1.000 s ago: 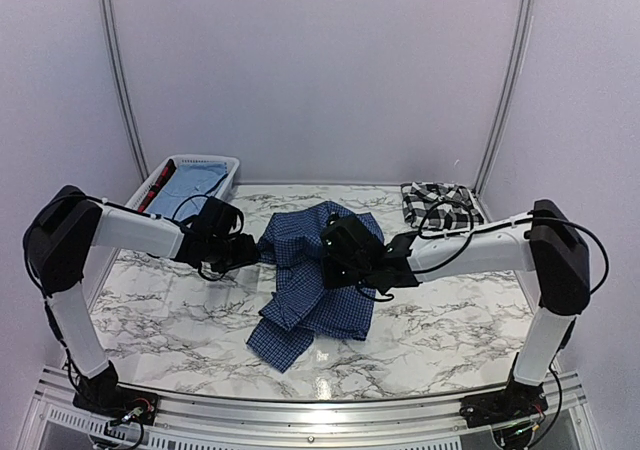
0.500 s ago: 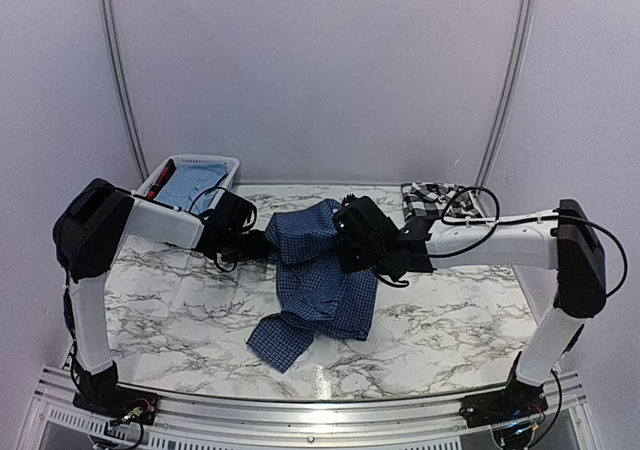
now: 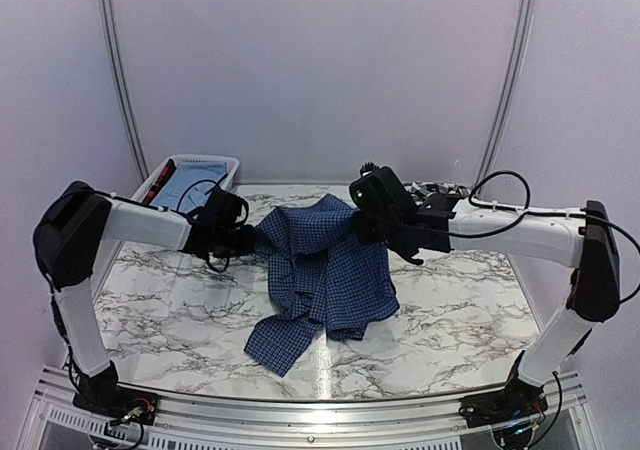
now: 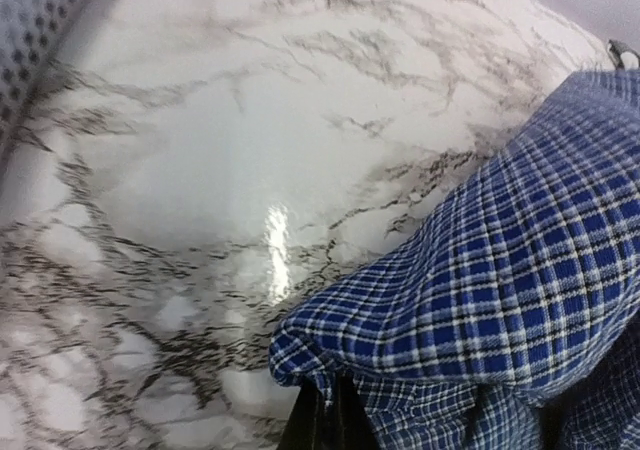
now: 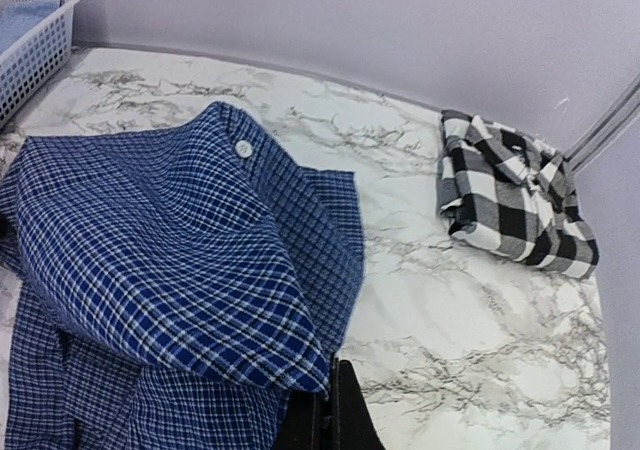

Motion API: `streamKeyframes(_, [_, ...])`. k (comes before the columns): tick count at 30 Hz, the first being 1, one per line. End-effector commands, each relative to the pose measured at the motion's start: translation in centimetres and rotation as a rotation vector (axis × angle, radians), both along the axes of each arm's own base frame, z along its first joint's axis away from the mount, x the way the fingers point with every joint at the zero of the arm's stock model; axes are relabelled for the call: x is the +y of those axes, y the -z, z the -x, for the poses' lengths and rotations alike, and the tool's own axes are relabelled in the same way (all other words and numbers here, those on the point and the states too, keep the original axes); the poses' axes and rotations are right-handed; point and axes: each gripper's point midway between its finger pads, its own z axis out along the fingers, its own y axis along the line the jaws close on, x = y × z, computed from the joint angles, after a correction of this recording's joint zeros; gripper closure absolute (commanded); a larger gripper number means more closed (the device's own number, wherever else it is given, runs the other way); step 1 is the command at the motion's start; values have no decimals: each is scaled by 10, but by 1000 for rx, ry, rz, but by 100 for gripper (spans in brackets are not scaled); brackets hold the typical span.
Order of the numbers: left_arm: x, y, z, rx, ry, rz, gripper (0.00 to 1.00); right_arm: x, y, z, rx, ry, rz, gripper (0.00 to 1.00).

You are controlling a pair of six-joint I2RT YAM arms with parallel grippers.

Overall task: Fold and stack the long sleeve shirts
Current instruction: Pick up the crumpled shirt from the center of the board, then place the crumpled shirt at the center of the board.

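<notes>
Two end effectors (image 3: pixel 254 242) (image 3: pixel 363 232) clamped on blue shirt (image 3: pixel 325 270), plaid shirt (image 5: pixel 512 192) lying apart

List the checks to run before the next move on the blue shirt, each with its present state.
1. Grip of the left gripper on the blue shirt: ok, shut on its edge.
2. Grip of the right gripper on the same shirt: ok, shut on cloth.
3. Shirt spread flat between the grips: not ok; it hangs bunched, its lower end on the table.
4. The plaid shirt apart from the blue one: ok, folded at the far right corner.
5. Where both sleeves lie: cannot tell.
</notes>
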Motion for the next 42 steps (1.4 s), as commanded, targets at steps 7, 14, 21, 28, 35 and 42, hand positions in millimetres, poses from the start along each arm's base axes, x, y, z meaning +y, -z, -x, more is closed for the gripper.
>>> streamKeyframes(7, [70, -236, 30, -514, -74, -77, 100, -54, -89, 8, -166, 73, 26, 100])
streamKeyframes(14, [102, -352, 73, -755, -65, -90, 100, -34, -115, 43, -171, -210, -36, 100])
streamKeyframes(21, [105, -438, 99, -911, -9, -47, 100, 34, -112, 107, -87, -567, -29, 100])
streamKeyframes(28, [73, -450, 66, -870, 49, -7, 100, 62, -111, 126, -7, -672, -153, 100])
streamKeyframes(35, [-13, -383, 5, -622, 232, 145, 100, 32, -47, 79, 139, -457, -142, 100])
streamKeyframes(42, [-79, -277, -48, -387, 278, 206, 100, -5, 34, 41, 233, -241, -114, 100])
